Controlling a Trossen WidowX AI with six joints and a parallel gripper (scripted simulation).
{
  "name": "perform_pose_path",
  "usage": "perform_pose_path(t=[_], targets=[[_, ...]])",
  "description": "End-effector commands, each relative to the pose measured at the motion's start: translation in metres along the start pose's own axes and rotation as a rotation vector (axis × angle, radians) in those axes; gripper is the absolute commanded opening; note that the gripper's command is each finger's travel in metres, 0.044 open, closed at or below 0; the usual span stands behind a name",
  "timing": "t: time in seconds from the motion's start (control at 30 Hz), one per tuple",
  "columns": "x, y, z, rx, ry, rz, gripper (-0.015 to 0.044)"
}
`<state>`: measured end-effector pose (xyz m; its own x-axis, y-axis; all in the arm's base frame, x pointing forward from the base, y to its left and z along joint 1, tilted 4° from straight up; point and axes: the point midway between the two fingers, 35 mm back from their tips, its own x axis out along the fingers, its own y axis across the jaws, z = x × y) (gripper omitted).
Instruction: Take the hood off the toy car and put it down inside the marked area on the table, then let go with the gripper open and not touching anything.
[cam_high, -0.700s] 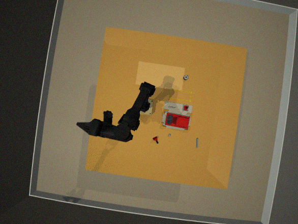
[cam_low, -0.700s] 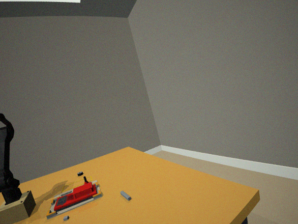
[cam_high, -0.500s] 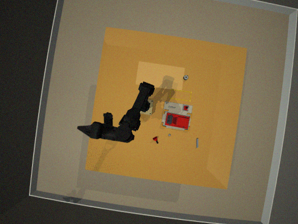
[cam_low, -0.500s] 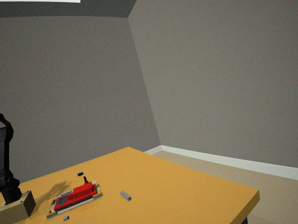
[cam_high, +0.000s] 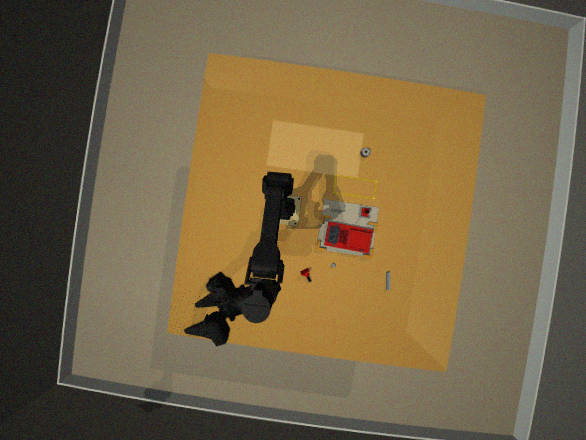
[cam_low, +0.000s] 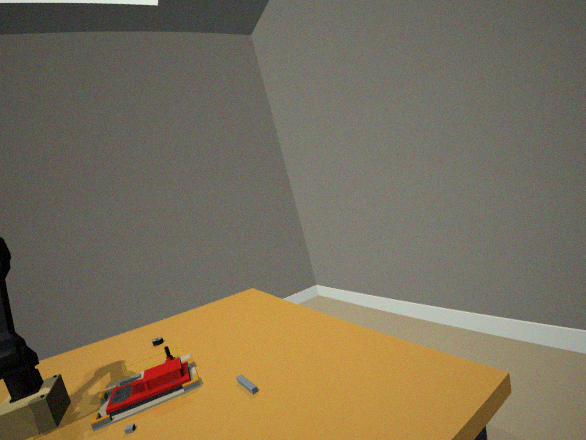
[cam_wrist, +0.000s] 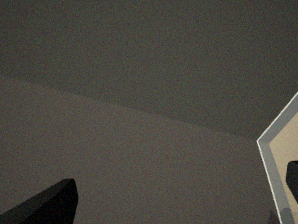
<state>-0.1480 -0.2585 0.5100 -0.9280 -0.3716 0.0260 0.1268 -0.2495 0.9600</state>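
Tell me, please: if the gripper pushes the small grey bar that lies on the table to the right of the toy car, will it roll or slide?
The grey bar looks flat-sided and lies on its long face, so it would likely slide or pivot, not roll. It seems small and rigid, probably light.

The orange table (cam_high: 425, 225) carries the toy car (cam_high: 349, 231), well away from the open, empty gripper (cam_high: 202, 316). A small red piece (cam_high: 305, 274), a grey bar (cam_high: 387, 280) and a grey ring (cam_high: 365, 152) also lie on it.

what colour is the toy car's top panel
Red, on a grey base; the toy car shows best in the exterior view.
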Motion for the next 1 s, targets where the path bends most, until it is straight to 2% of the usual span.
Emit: perform_pose_path(t=[0.0,0.23,0.53,0.77,0.97], targets=[[-0.013,-0.01,-0.058,-0.204,0.177,0.016,0.044],[-0.056,-0.033,-0.147,-0.544,0.477,0.09,0.044],[-0.143,-0.083,-0.238,-0.979,0.832,0.254,0.044],[-0.225,-0.133,-0.282,-1.315,1.099,0.444,0.044],[-0.299,-0.183,-0.297,-1.592,1.317,0.647,0.044]])
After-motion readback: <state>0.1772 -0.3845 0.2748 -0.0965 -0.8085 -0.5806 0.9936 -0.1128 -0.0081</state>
